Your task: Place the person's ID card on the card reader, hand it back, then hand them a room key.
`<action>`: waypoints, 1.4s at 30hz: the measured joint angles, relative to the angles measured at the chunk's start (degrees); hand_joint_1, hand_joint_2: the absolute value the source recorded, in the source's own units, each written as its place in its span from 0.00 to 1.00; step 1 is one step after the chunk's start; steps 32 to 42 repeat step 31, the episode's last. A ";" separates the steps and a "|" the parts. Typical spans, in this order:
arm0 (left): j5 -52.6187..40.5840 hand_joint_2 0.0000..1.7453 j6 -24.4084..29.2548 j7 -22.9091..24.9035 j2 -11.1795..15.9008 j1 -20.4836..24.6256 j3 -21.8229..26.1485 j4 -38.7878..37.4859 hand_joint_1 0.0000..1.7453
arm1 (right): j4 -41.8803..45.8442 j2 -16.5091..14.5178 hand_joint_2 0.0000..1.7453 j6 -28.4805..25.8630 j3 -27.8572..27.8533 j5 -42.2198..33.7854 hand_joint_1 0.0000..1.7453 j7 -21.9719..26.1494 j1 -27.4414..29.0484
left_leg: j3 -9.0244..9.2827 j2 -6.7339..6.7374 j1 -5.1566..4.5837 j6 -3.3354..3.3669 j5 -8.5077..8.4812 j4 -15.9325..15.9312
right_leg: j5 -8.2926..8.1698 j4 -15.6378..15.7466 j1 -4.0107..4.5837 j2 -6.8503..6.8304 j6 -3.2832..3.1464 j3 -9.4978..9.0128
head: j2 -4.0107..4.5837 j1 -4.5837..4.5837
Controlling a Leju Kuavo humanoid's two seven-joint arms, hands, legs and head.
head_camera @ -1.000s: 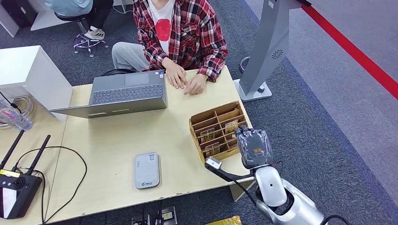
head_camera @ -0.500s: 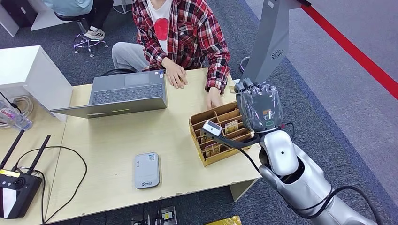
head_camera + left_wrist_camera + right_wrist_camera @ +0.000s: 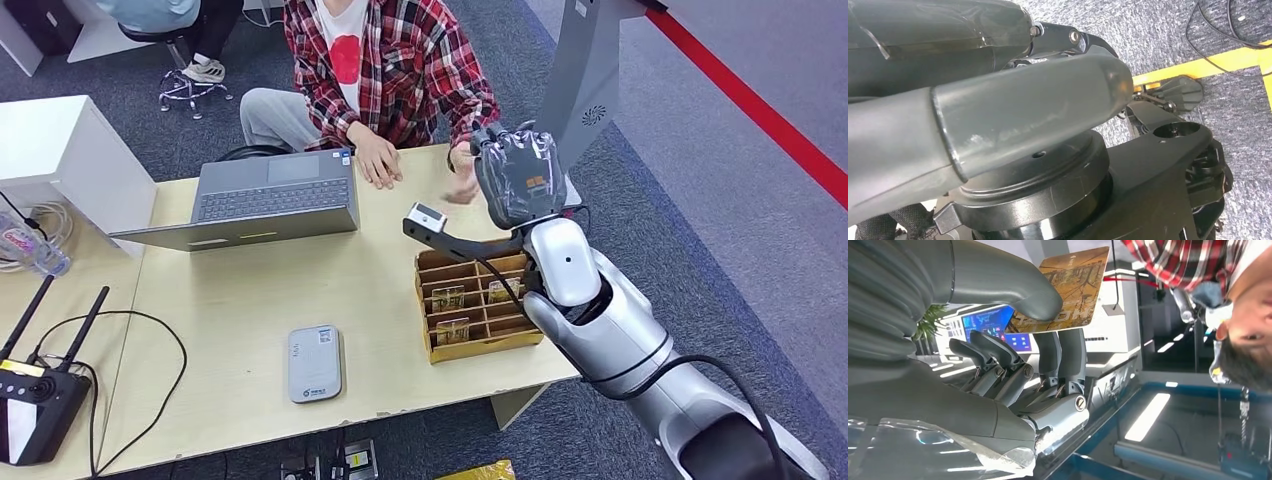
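My right hand (image 3: 515,175) is raised over the table's far right side, close in front of the person in the red plaid shirt (image 3: 400,60). It pinches a brown and gold room key card (image 3: 1068,287) between thumb (image 3: 998,275) and fingers (image 3: 1063,355), the card standing up past the thumb. One of the person's hands (image 3: 460,190), blurred, is lifted just beside my right hand; the other (image 3: 378,165) rests on the table. The grey card reader (image 3: 314,362) lies near the table's front edge. My left hand (image 3: 998,115) hangs low; how its fingers lie is unclear.
A wooden divided box (image 3: 480,300) with several key cards sits on the table under my right forearm. An open laptop (image 3: 265,200) stands at the back, a black remote controller with cables at front left. A grey kiosk post (image 3: 580,90) rises at the right.
My right arm has risen from beside the box's front corner and swung up toward the person with the card. The person's hand left the table, went to the box, then lifted toward mine.
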State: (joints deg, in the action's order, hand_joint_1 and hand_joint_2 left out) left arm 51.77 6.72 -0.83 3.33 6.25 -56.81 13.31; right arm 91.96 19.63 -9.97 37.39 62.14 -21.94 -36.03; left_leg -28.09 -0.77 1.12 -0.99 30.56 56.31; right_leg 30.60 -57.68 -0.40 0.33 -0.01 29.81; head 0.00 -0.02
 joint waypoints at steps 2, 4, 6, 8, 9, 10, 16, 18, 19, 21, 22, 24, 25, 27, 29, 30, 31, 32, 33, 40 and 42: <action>0.01 0.00 -0.01 0.00 0.02 0.00 -0.01 0.00 0.00 | -1.50 -0.35 1.00 -0.31 0.49 -0.20 1.00 -0.01 -0.42 | 0.00 -0.01 0.00 0.00 0.00 0.00 | 0.00 0.00 0.00 0.00 0.00 0.01 | 0.00 0.00; 0.01 0.00 -0.01 0.00 0.03 0.00 -0.02 0.00 0.00 | -2.66 -0.56 1.00 -0.55 0.95 -0.28 1.00 -0.02 -0.68 | -0.01 -0.01 0.00 0.00 0.00 0.00 | 0.00 0.00 0.00 0.00 0.00 0.02 | 0.00 0.00; 0.01 0.00 -0.01 0.00 0.03 -0.01 -0.02 0.00 0.00 | -3.41 -0.70 1.00 -0.70 1.40 -0.29 1.00 -0.05 -0.87 | 0.00 0.00 0.00 0.00 0.00 0.00 | 0.00 0.00 0.00 0.00 0.00 0.02 | 0.00 0.00; 0.01 0.00 0.01 0.00 0.03 0.00 -0.02 0.00 0.00 | -4.02 -0.80 1.00 -0.74 1.83 -0.28 1.00 -0.12 -0.98 | 0.00 0.00 0.00 0.00 0.00 0.00 | 0.00 0.00 0.00 0.00 0.00 0.02 | 0.00 0.00; 0.01 0.00 0.01 0.00 0.03 -0.01 -0.02 0.00 0.00 | -4.29 -0.82 1.00 -0.74 2.03 -0.27 1.00 -0.15 -1.00 | 0.00 0.00 0.00 0.00 0.00 0.00 | 0.00 0.00 0.00 0.00 0.00 0.03 | 0.00 0.00; 0.01 0.00 0.02 0.00 0.03 -0.01 -0.02 0.00 0.00 | -4.52 -0.83 1.00 -0.74 2.25 -0.26 1.00 -0.16 -1.01 | 0.00 0.00 0.00 0.00 0.00 0.00 | 0.00 0.00 0.00 0.00 0.00 0.03 | 0.00 0.00; 0.10 0.00 -0.01 0.02 0.03 -0.02 -0.02 -0.01 0.00 | -5.48 -0.83 1.00 -0.84 3.34 0.21 0.01 -0.29 -1.04 | 0.00 0.00 0.00 0.00 0.00 0.00 | 0.00 0.00 0.00 0.00 0.00 0.03 | 0.00 0.00; 0.20 0.00 -0.01 0.02 0.03 -0.02 -0.02 -0.01 0.00 | -5.65 -0.85 1.00 -1.07 3.54 0.62 0.00 -0.46 -0.99 | 0.00 0.00 0.00 0.00 0.00 0.00 | 0.00 0.00 0.00 0.01 0.00 0.04 | 0.00 0.00; 0.25 0.00 0.00 0.02 0.03 -0.02 -0.02 -0.01 0.00 | -5.68 -0.87 1.00 -1.27 3.56 0.75 0.00 -0.57 -0.93 | 0.00 0.00 0.00 0.00 0.00 0.00 | 0.00 0.00 0.00 0.01 0.00 0.04 | 0.00 0.00; 0.44 0.00 0.02 0.04 0.03 -0.03 -0.02 -0.02 0.00 | -5.64 -0.93 1.00 -1.89 3.57 0.82 0.00 -0.79 -0.67 | 0.00 0.00 0.00 0.00 0.00 0.00 | 0.00 0.00 0.00 0.02 0.00 0.04 | 0.00 0.00; 0.58 0.00 0.03 0.05 0.03 -0.03 -0.02 -0.01 0.00 | -5.55 -0.96 1.00 -2.25 3.56 0.74 0.00 -0.84 -0.39 | 0.01 0.00 0.00 0.00 0.00 0.01 | 0.00 0.00 0.00 0.02 0.00 0.04 | 0.00 0.00; 0.92 0.00 0.05 0.10 0.03 -0.05 -0.02 -0.01 0.00 | -4.97 -0.98 1.00 -3.16 3.52 0.17 0.00 -0.87 0.52 | 0.01 0.00 0.00 0.00 0.00 0.01 | 0.00 0.01 0.00 0.02 0.00 0.05 | 0.00 0.00; 1.08 0.00 0.08 0.14 0.02 -0.06 -0.02 -0.01 0.00 | -4.45 -0.98 1.00 -3.68 3.48 -0.38 0.00 -0.86 1.14 | 0.01 0.00 0.00 0.00 0.00 0.01 | 0.00 0.01 0.00 0.02 0.00 0.05 | 0.00 0.00; 1.44 0.00 0.15 0.20 0.01 -0.09 -0.02 -0.01 0.00 | -3.00 -0.98 1.00 -4.97 3.32 -2.30 0.00 -0.83 2.63 | 0.02 0.01 0.00 0.00 0.00 0.01 | 0.00 0.01 0.00 0.02 0.00 0.05 | 0.00 0.00; 1.85 0.00 0.25 0.21 0.01 -0.11 0.00 -0.01 0.00 | -1.21 -0.98 1.00 -6.46 2.90 -5.37 0.00 -0.64 4.48 | 0.02 0.01 0.00 0.00 0.00 0.01 | 0.00 0.01 0.00 0.02 0.00 0.06 | 0.00 0.00; 2.04 0.00 0.28 0.21 0.01 -0.12 0.01 -0.01 0.00 | -0.19 -0.98 1.00 -7.16 2.54 -7.15 0.00 -0.44 5.51 | 0.02 0.01 0.00 0.00 0.00 0.01 | 0.00 0.01 0.00 0.02 0.00 0.06 | 0.00 0.00; 2.15 0.00 0.30 0.21 0.01 -0.13 0.01 -0.01 0.00 | 0.36 -0.98 1.00 -7.54 2.34 -8.12 0.00 -0.33 6.05 | 0.02 0.01 0.00 0.00 0.00 0.01 | 0.00 0.01 0.00 0.02 0.00 0.06 | 0.00 0.00; 2.15 0.00 0.30 0.21 0.01 -0.13 0.01 -0.01 0.00 | 0.36 -0.98 1.00 -7.54 2.34 -8.12 0.00 -0.33 6.05 | 0.02 0.01 0.00 0.00 0.00 0.01 | 0.00 0.01 0.00 0.02 0.00 0.06 | 0.00 0.00; 2.15 0.00 0.30 0.21 0.01 -0.13 0.01 -0.01 0.00 | 0.36 -0.98 1.00 -7.54 2.34 -8.12 0.00 -0.33 6.05 | 0.02 0.01 0.00 0.00 0.00 0.01 | 0.00 0.01 0.00 0.02 0.00 0.06 | 0.00 0.00; 2.15 0.00 0.30 0.21 0.01 -0.13 0.01 -0.01 0.00 | 0.36 -0.98 1.00 -7.54 2.34 -8.12 0.00 -0.33 6.05 | 0.02 0.01 0.00 0.00 0.00 0.01 | 0.00 0.01 0.00 0.02 0.00 0.06 | 0.00 0.00; 2.15 0.00 0.30 0.21 0.01 -0.13 0.01 -0.01 0.00 | 0.36 -0.98 1.00 -7.54 2.34 -8.12 0.00 -0.33 6.05 | 0.02 0.01 0.00 0.00 0.00 0.01 | 0.00 0.01 0.00 0.02 0.00 0.06 | 0.00 0.00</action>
